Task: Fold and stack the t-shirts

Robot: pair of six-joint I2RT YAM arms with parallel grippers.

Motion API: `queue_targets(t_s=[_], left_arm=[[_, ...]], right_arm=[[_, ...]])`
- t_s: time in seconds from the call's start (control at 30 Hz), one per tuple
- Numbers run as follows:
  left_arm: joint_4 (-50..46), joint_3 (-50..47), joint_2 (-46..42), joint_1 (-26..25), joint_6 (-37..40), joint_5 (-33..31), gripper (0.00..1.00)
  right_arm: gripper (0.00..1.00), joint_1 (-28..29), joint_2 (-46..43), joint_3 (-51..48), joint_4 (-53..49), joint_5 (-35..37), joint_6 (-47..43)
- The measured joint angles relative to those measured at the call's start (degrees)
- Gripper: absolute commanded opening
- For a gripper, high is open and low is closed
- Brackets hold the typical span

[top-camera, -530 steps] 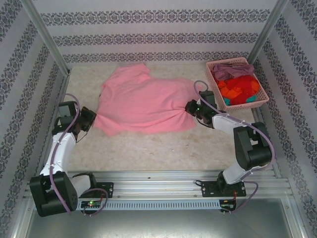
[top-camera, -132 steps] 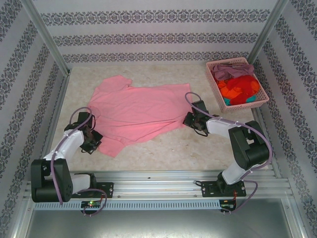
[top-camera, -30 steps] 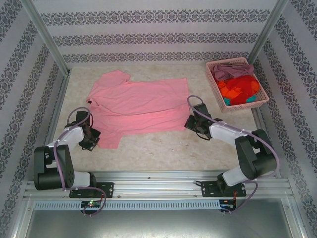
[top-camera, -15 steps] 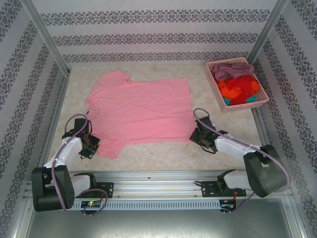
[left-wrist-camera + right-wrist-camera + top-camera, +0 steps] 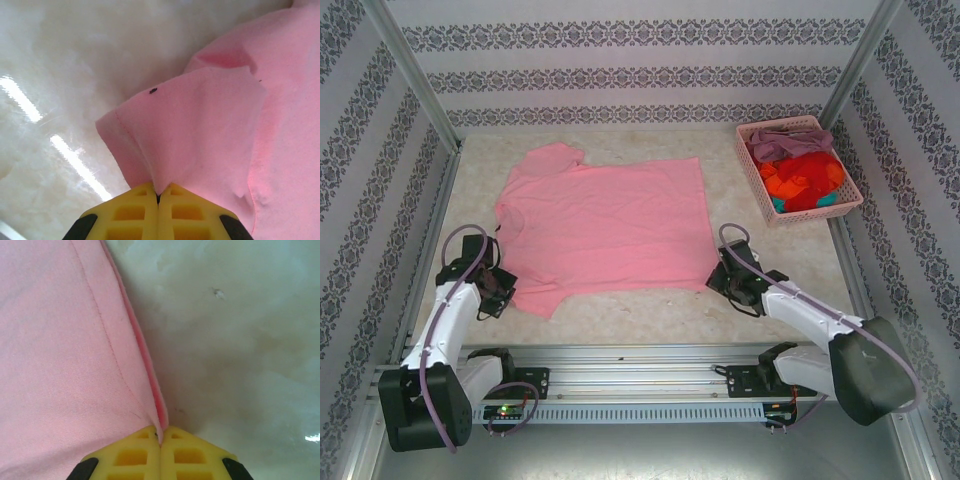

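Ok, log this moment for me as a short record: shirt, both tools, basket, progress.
shirt: pink t-shirt, spread flat on the table
left tool: shut on the shirt's near sleeve
right tool: shut on the near hem corner
basket: far right, holding bundled clothes in mauve, orange-red and teal
progress: no fold made yet

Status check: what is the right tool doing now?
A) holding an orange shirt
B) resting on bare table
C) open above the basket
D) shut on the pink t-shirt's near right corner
D: the right tool is closed with the hemmed edge of the pink t-shirt pinched in it, at the shirt's near right corner.
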Motion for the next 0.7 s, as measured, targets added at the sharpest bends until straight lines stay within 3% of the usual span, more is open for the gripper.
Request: queue_targets(t_s=[0.2,0.7], left_arm=[[-2.7,4.0,-0.3,0.0,2.2,-1.4,0.00],[-2.4,19.8,9.5,0.0,17.1,-5.0,0.00]], right_arm=[[0.00,0.0,-1.6,0.6,-1.8,0.0,-0.2],[0.00,-0.1,3.7,15.4,-1.9,2.4,-7.1]])
